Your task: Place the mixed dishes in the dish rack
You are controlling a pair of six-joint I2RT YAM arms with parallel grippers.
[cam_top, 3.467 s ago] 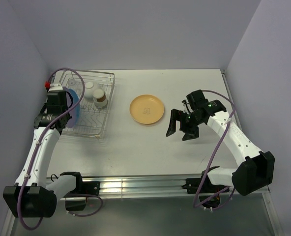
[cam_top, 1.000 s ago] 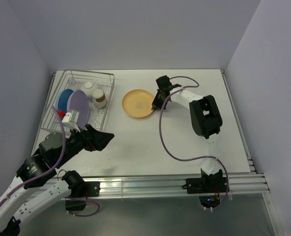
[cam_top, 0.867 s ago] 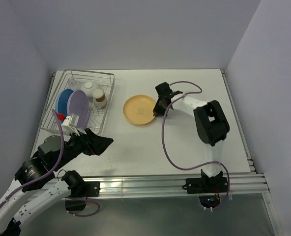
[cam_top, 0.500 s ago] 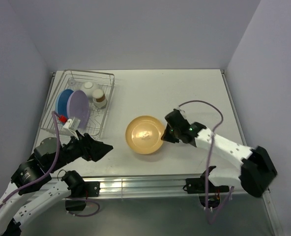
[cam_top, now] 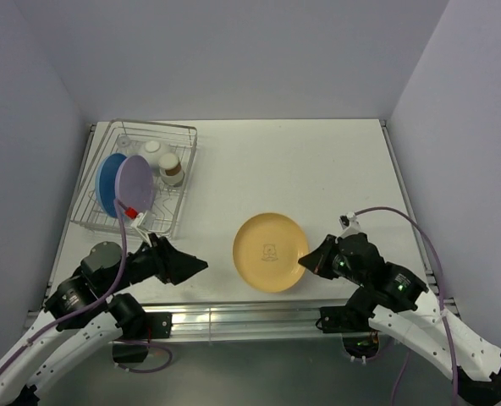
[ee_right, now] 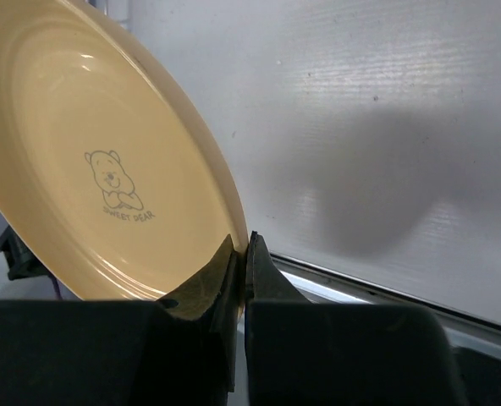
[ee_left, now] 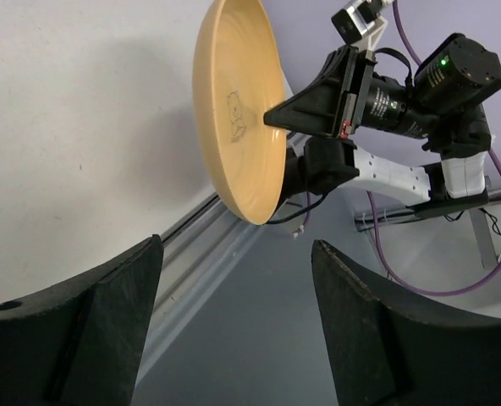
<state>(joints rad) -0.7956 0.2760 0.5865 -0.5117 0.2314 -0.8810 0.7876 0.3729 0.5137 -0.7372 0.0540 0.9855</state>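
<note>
Pulling the round yellow-orange plate (cam_top: 272, 252) back to the near edge of the tabletop (cam_top: 318, 169), the right fingers (cam_top: 312, 261) are clamping its rim while the left fingers (cam_top: 191, 266), spread and empty, are turning toward it, likely for a handover into the silver wire dish rack (cam_top: 189, 169).

Yellow-orange plate (cam_top: 270, 252), bear print; blue plate (cam_top: 107, 181); purple plate (cam_top: 137, 187); cup (cam_top: 173, 170) possibly cream.
</note>
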